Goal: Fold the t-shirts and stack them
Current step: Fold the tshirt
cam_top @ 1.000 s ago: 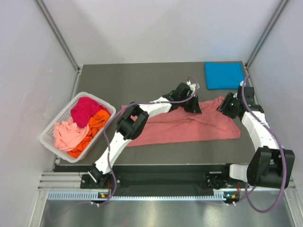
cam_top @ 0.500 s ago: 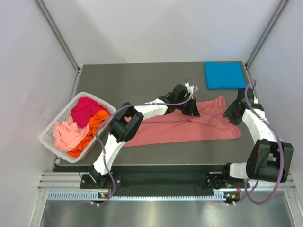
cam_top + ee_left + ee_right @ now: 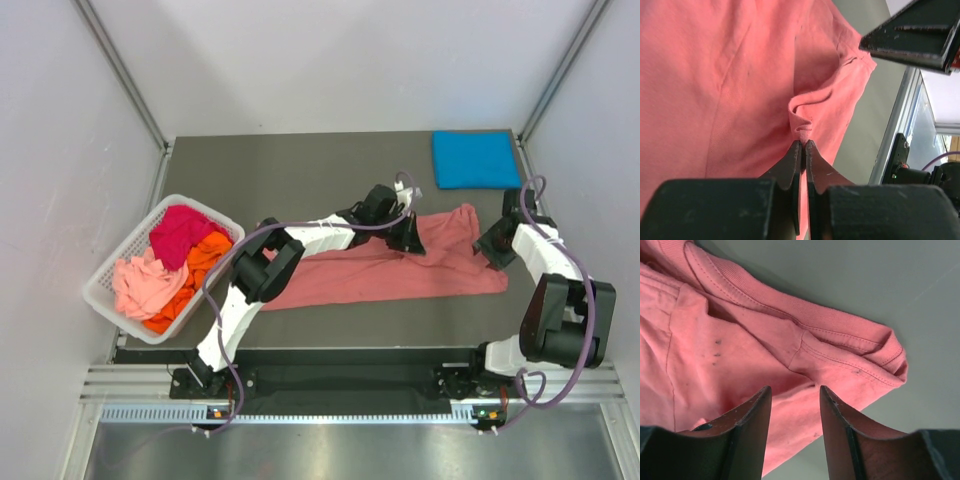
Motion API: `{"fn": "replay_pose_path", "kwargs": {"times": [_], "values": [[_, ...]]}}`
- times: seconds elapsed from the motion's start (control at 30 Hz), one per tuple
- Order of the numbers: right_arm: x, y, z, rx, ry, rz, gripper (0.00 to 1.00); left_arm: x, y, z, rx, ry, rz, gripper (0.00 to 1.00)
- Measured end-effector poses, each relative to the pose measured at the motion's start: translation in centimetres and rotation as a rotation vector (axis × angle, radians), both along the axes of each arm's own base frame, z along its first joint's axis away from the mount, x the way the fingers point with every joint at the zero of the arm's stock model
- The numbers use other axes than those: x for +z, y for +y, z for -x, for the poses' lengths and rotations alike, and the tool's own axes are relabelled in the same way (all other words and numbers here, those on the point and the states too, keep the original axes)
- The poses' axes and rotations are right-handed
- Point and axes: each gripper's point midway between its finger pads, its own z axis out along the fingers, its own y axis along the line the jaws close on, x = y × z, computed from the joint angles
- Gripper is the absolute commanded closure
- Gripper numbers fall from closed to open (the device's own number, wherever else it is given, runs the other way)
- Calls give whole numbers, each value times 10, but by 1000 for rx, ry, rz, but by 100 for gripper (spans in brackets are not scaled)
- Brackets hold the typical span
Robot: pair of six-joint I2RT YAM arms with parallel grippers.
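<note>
Right arm has swung toward 5 o'clock, right gripper (image 3: 792, 395) fingers apart over the salmon-pink t-shirt (image 3: 400, 275), mid-table. Left gripper (image 3: 802, 145) pinches a thin pucker, seemingly shallowly; lifting could slip it.

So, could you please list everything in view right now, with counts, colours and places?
salmon-pink t-shirt: one, salmon-pink, spread across the middle of the table
blue t-shirt: one, bright blue, folded, far right corner of the table
basket: one, white, slatted, left edge of the table
magenta t-shirt: one, magenta, crumpled in the basket, far side
orange t-shirt: one, orange, crumpled in the basket, right side
pale pink t-shirt: one, pale pink, crumpled in the basket, left side
table: one, dark grey, under everything
left gripper: one, black, shut on a fold of the salmon-pink t-shirt
right gripper: one, black, open, over that shirt's right end
</note>
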Motion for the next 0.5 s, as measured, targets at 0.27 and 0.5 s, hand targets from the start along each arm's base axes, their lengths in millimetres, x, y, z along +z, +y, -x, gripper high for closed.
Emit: {"fn": "replay_pose_path", "kwargs": {"times": [0.27, 0.5], "values": [[-10, 4, 4, -49, 54, -43, 55, -18, 10, 20, -21, 29, -36, 99], [-16, 10, 10, -71, 71, -82, 56, -7, 11, 21, -22, 15, -22, 100]]}}
